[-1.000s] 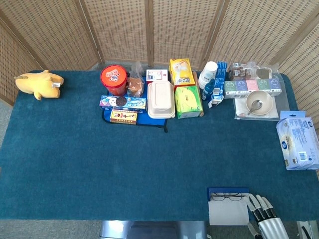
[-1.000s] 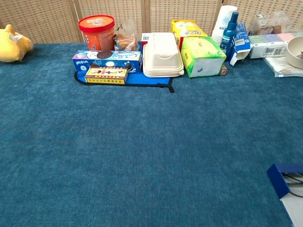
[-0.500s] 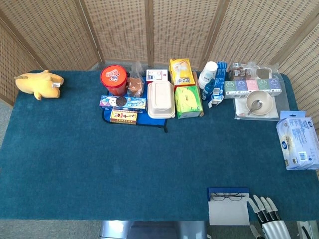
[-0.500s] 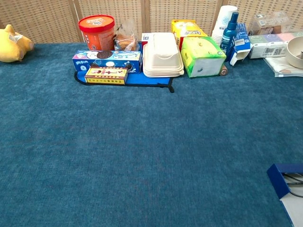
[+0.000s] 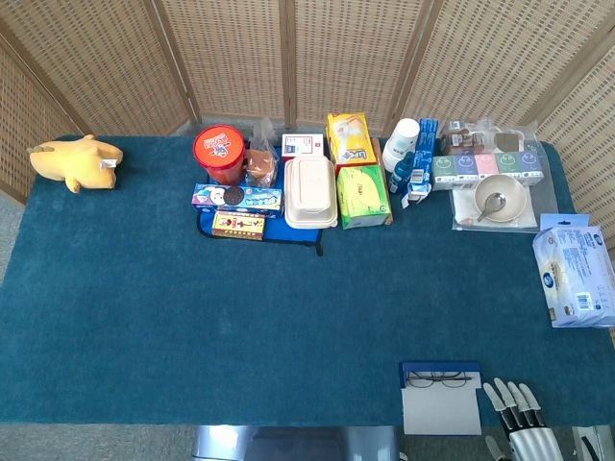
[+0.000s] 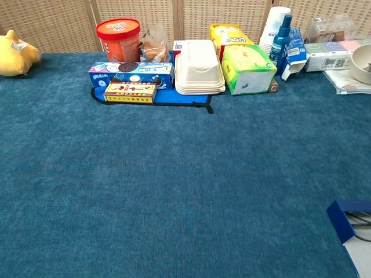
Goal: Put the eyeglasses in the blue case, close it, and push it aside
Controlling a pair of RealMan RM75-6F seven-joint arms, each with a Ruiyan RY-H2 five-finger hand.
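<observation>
The blue case (image 5: 440,397) lies open at the table's near edge, right of centre, its pale lid flat toward me. The eyeglasses (image 5: 439,380) lie inside it, along the blue far rim. In the chest view only the case's blue corner (image 6: 343,217) and a bit of the eyeglasses (image 6: 360,220) show at the lower right. My right hand (image 5: 516,420) sits at the bottom edge just right of the case, fingers straight and apart, holding nothing and apart from the case. My left hand is in neither view.
A row of boxes, a red tub (image 5: 220,154), a white clamshell box (image 5: 310,192) and a green tissue box (image 5: 363,196) stands at the back. A bowl with a spoon (image 5: 500,199) and a wipes pack (image 5: 575,277) lie right. A yellow plush toy (image 5: 75,161) sits far left.
My right hand has drawn back toward the table's near edge and slightly right, away from the case. The case and eyeglasses have not moved.
</observation>
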